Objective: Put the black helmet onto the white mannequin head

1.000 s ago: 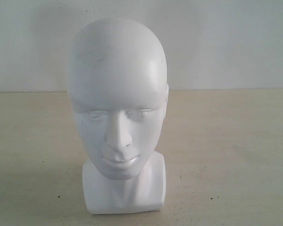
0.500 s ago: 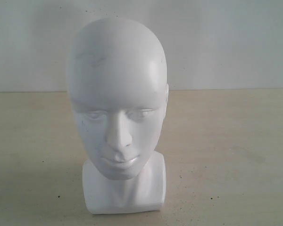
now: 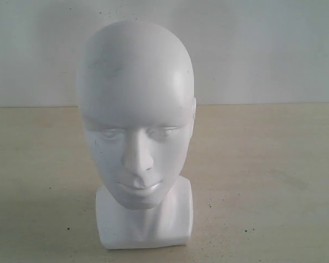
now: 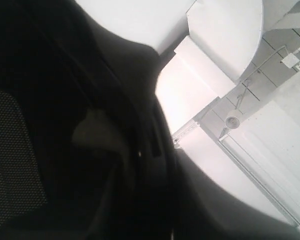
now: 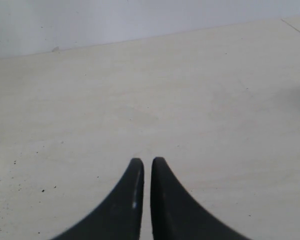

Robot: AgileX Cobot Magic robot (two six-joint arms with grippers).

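The white mannequin head (image 3: 137, 115) stands upright on its block base in the exterior view, bald and facing the camera. Neither gripper shows there. The black helmet (image 4: 65, 125) fills most of the left wrist view from very close, with its dark mesh lining (image 4: 12, 150) at one side. It is held up off the table, with ceiling behind it. My left gripper's fingers are lost in that darkness, shut on the helmet as far as I can see. My right gripper (image 5: 147, 160) hangs over bare table, its black fingertips (image 5: 136, 172) almost touching with nothing between them.
A pale beige tabletop (image 3: 263, 164) with small dark specks spreads around the head, and a white wall (image 3: 263, 49) rises behind it. White ceiling panels and ducting (image 4: 225, 40) show past the helmet's rim.
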